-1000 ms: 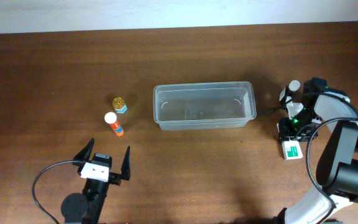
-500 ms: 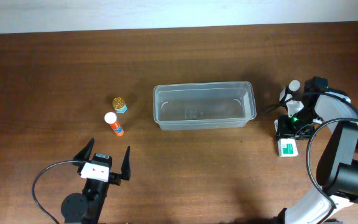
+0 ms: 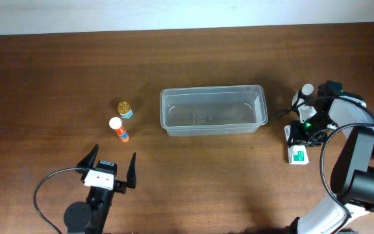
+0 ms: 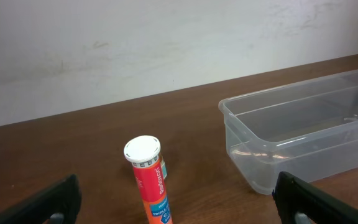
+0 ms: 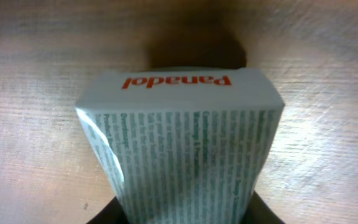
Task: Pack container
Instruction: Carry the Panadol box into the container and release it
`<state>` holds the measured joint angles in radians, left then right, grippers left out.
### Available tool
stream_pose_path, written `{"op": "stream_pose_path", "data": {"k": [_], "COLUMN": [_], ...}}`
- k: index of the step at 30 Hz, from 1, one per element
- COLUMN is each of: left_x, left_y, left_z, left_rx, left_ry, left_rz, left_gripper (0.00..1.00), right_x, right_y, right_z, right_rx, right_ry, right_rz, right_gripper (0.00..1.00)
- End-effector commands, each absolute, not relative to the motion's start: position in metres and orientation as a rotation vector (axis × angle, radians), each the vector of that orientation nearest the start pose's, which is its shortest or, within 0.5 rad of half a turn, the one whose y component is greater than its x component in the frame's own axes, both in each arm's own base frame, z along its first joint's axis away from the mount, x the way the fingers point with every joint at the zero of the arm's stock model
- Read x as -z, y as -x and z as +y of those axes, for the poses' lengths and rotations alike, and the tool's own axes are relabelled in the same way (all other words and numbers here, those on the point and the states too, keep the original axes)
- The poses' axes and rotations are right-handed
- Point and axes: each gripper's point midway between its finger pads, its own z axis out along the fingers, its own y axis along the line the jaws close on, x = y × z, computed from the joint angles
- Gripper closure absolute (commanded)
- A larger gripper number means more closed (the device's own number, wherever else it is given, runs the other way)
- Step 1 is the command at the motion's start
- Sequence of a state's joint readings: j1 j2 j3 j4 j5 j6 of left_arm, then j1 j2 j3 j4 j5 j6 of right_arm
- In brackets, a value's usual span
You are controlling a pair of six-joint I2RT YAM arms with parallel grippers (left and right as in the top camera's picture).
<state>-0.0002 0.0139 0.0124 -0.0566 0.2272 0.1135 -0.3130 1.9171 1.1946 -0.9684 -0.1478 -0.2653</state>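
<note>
The container [image 3: 165,110] is a clear plastic bin lying at mid table with nothing in it; its near wall [image 4: 253,168] also shows in the left wrist view. My right gripper [image 3: 299,142] is to the right of it, shut on a white and green Panadol box [image 3: 297,155]. In the right wrist view that box [image 5: 185,137] fills the frame, standing on end on the wood between the dark jaws of the right gripper [image 5: 185,214]. My left gripper [image 3: 115,151] stands open near the front left. An orange tube with a white cap [image 4: 149,180] stands ahead of the left gripper [image 4: 178,208].
The orange tube [image 3: 119,129] and a small yellow-capped bottle [image 3: 125,108] stand left of the container. A white-capped bottle [image 3: 308,90] stands just behind the right arm. A pale wall runs along the table's far edge [image 4: 166,93].
The right jaws have closed in on the Panadol box, and the box has slid a little to the left and turned slightly. The left arm has not moved.
</note>
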Motion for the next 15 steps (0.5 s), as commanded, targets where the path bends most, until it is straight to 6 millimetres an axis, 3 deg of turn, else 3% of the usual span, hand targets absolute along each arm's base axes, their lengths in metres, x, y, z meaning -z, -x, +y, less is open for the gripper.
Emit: {"op": "stream_pose_path", "data": {"k": [1, 8, 15], "left_x": [-0.162, -0.162, -0.162], "left_y": [-0.242, -0.242, -0.242], "left_z": [-0.036, -0.036, -0.036], "left_rx": [0.073, 0.073, 0.073], "left_ry": [-0.266, -0.266, -0.266], "left_rz": [1.606, 1.605, 1.606], "left_gripper": [0.01, 0.01, 0.01], "right_x": [-0.007, -0.05, -0.12], "right_y": [-0.3, -0.322, -0.34], "right_z": [-0.064, -0.054, -0.042], "right_rx": [-0.358, -0.494, -0.638], "right_ry": [-0.099, -0.106, -0.145], "right_rz": [3.206, 3.152, 3.088], "right_gripper": [0.67, 0.68, 0.68]}}
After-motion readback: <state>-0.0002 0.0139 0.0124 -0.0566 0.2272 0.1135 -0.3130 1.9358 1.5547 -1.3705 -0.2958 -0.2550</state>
